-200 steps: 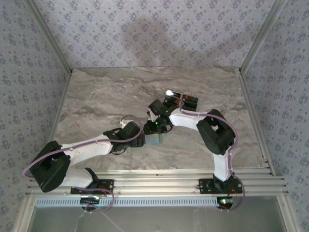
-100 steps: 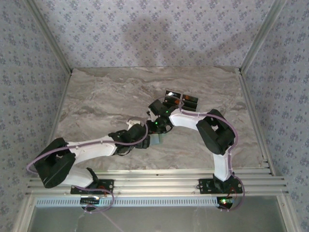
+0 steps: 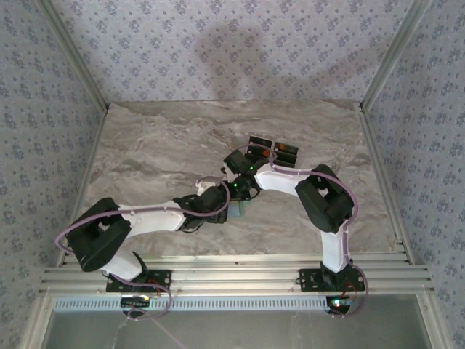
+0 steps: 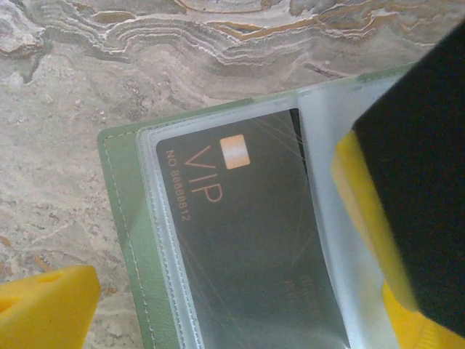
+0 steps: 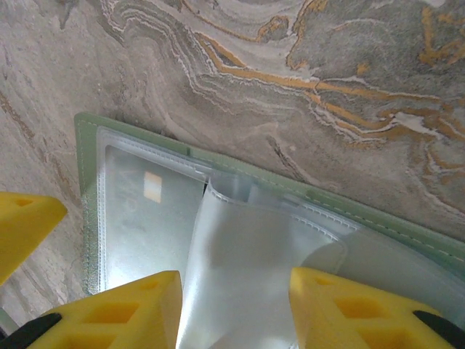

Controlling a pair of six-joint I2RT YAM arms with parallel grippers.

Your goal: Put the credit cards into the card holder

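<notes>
While top cam shows both arms meeting mid-frame over the card holder (image 3: pixel 236 211), w/ several credit cards (image 3: pixel 259 143) laid out above and to the right of it on the table (image 3: pixel 145 160), wrist cams add detail. Left wrist: holder lies open, a black VIP card (image 4: pixel 240 240) inside its clear sleeve; left gripper (image 4: pixel 203 276) spread wide, grasping nothing. Right wrist: right gripper (image 5: pixel 236 305) part-apart, astride a raised clear flap (image 5: pixel 247 247); pinched or not, can't tell.
</notes>
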